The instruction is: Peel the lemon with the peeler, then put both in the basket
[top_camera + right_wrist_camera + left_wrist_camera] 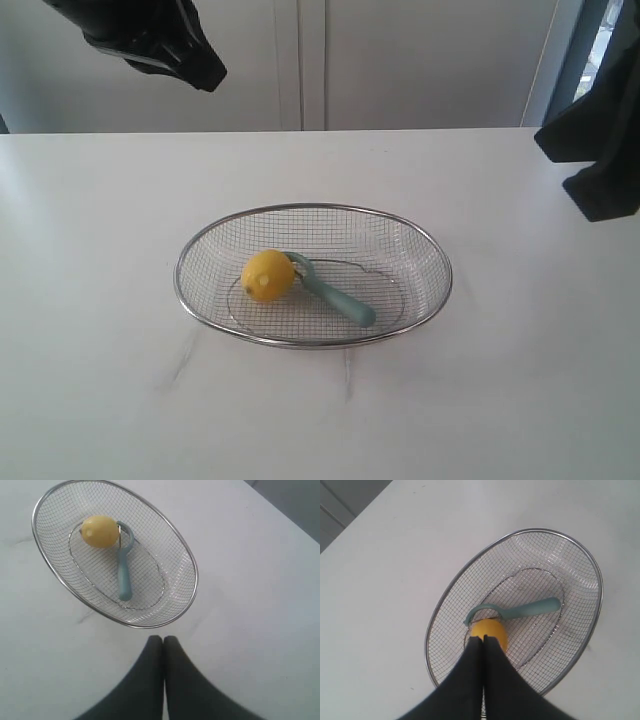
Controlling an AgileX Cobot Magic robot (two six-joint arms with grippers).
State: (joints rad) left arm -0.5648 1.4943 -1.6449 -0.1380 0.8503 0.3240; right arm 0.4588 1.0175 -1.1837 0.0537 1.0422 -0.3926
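Observation:
The yellow lemon (268, 275) lies inside the wire basket (200, 240), left of its middle. Beside it rests the teal-handled peeler (342, 299), its blade head curving round the lemon and its handle pointing to the front right. In the left wrist view, my left gripper (483, 639) is shut and empty, held high over the lemon (492, 631) and the peeler (530, 609). My right gripper (163, 639) is also shut and empty, raised above the table outside the basket's rim (192, 575). From there the lemon (100, 531) and peeler (123, 572) show in the basket.
The basket stands on a plain white table (520, 380). A pale wall with panel seams (310, 60) runs behind the table's far edge. The dark arms hang at the upper left (150, 35) and right (600, 150) of the exterior view.

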